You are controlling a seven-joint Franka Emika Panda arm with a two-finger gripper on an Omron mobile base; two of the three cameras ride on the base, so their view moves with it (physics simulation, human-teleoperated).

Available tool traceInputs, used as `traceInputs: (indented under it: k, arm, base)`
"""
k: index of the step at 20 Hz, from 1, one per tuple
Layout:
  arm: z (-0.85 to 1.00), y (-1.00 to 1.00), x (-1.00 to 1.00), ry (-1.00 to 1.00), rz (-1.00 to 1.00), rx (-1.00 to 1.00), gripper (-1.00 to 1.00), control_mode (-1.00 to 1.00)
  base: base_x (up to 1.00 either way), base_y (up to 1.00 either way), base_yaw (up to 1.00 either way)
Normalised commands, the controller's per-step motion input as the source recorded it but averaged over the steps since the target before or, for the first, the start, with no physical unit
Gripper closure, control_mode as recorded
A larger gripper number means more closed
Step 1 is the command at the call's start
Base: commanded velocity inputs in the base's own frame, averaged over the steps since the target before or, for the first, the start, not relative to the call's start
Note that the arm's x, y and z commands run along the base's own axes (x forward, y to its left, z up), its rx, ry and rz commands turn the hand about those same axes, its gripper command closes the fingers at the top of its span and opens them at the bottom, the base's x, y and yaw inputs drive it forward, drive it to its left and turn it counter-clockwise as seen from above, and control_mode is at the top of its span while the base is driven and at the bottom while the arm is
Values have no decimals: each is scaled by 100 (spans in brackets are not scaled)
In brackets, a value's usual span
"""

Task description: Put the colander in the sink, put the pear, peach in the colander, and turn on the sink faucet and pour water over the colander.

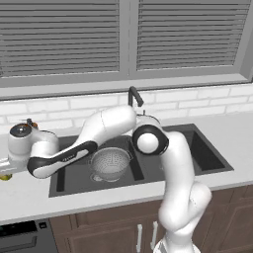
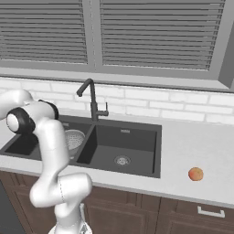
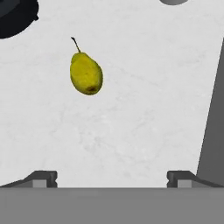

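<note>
The yellow-green pear (image 3: 86, 73) lies on the white counter, ahead and a little left of my open gripper (image 3: 113, 179), which hovers above the counter with nothing between its fingertips. In the left base view the arm reaches far left over the counter, and a sliver of the pear (image 1: 4, 177) shows under the hand at the picture's edge. The colander (image 1: 109, 163) (image 2: 74, 138) sits in the left basin of the dark sink (image 1: 197, 153) (image 2: 137, 130). The peach (image 2: 195, 173) rests on the counter to the right of the sink. The gooseneck faucet (image 1: 134, 97) (image 2: 93, 103) stands behind the divider; no water is running.
The sink's dark rim (image 3: 214, 109) runs along the right of the hand view. A dark round object (image 3: 15, 15) sits at the top left, beyond the pear. The brick wall (image 1: 59, 111) backs the counter. An appliance's front panel (image 1: 20, 236) lies at the lower left.
</note>
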Motion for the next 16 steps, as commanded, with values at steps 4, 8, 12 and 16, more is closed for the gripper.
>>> traceInputs:
  k: [4, 8, 12, 16]
  arm:
    - [0, 24, 50, 3, -6, 0, -100, -100]
    - [-6, 20, 51, 0, -2, 0, -100, -100]
    - [-24, 29, 23, 7, 0, 0, -100, -100]
    - [-37, 25, 21, 8, 0, 0, -100, -100]
  base:
    - [0, 0, 0]
    - [0, 0, 0]
    - [0, 0, 0]
    - [0, 0, 0]
